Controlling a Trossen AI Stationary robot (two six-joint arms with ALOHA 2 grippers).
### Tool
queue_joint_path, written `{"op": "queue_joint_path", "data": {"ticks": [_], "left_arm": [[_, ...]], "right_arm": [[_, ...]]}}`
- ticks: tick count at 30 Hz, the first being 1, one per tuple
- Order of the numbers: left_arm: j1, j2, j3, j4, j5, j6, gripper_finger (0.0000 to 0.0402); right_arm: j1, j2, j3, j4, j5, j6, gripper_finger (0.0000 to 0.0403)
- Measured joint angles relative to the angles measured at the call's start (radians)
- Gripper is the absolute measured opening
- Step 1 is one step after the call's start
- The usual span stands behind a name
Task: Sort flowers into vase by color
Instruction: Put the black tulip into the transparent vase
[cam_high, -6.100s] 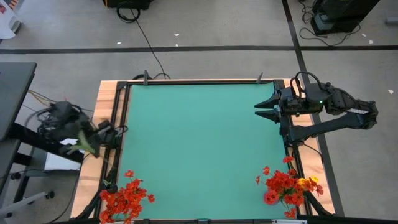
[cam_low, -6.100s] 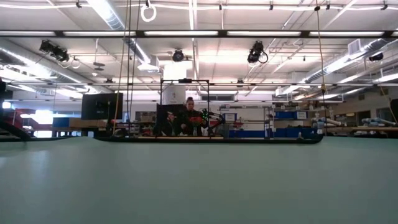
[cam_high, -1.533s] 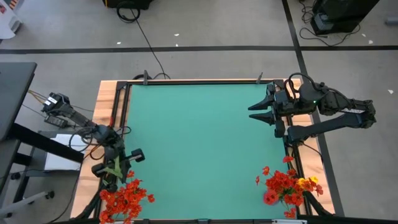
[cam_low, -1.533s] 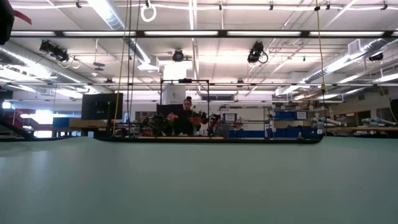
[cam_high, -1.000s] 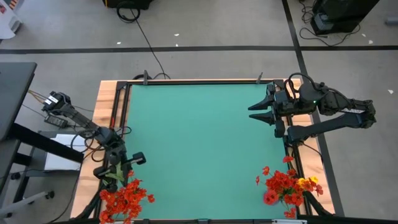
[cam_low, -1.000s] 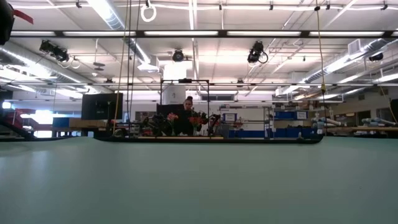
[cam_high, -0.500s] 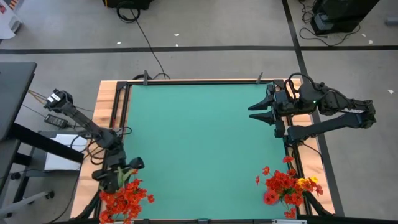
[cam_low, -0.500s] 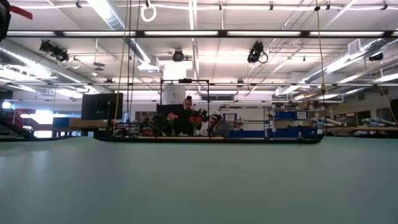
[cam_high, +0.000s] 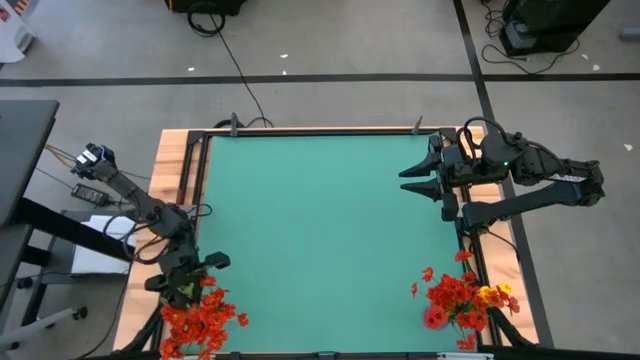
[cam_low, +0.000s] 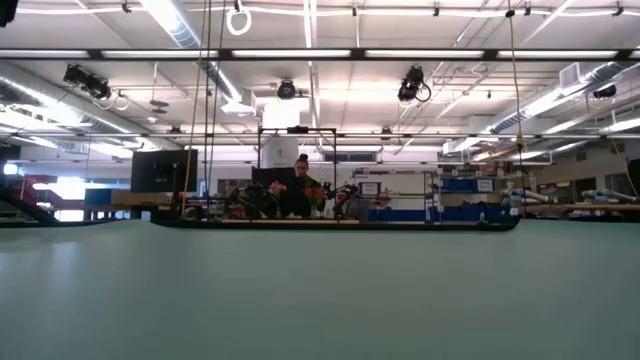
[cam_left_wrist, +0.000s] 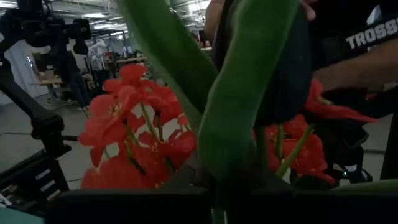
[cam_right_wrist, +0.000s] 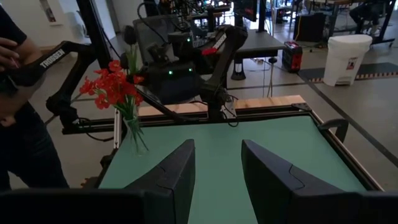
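Note:
My left gripper (cam_high: 187, 278) hangs over the table's near left corner, shut on a green-stemmed flower (cam_left_wrist: 245, 93) with a dark head (cam_right_wrist: 129, 34). It sits just above a bunch of red-orange flowers (cam_high: 200, 315) standing in a glass vase (cam_right_wrist: 135, 135). Those red blooms (cam_left_wrist: 134, 124) fill the left wrist view behind the green leaves. A second bunch, red with a few yellow heads (cam_high: 462, 300), stands at the near right corner. My right gripper (cam_high: 406, 181) waits open at the right edge, over bare table (cam_right_wrist: 217, 146). My left gripper holds the dark-headed flower by its green stem and leaves (cam_left_wrist: 217, 186), which rise from between the fingers; the leaves hide the fingers. It comes from the side. The flower is lifted clear, its dark head standing above the red blooms.
The green mat (cam_high: 320, 220) lies between the two bunches. A dark frame and wooden border (cam_high: 170, 160) run round it. A person (cam_right_wrist: 18, 124) stands beyond the table's near edge, and another person (cam_low: 302, 190) shows far behind the table.
My left gripper has moved toward the table's near edge, carrying the green-stemmed flower with it, and now stands right at the red bunch in the near left corner. The right arm has kept still.

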Motion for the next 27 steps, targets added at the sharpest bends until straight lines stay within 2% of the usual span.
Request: {"op": "queue_joint_path", "data": {"ticks": [3, 11, 27], "left_arm": [[0.0, -0.024, 0.031, -0.078, 0.0, 0.033, 0.0011], [0.0, -0.1, 0.08, -0.084, 0.0, 0.019, 0.0012], [0.003, -0.205, 0.094, -0.076, -0.023, -0.124, 0.0012]], "right_arm": [[0.0, 0.0, 0.0, 0.0, 0.0, 0.0, 0.014], [0.0, 0.0, 0.0, 0.0, 0.0, 0.0, 0.014], [0.0, 0.0, 0.0, 0.0, 0.0, 0.0, 0.014]]}}
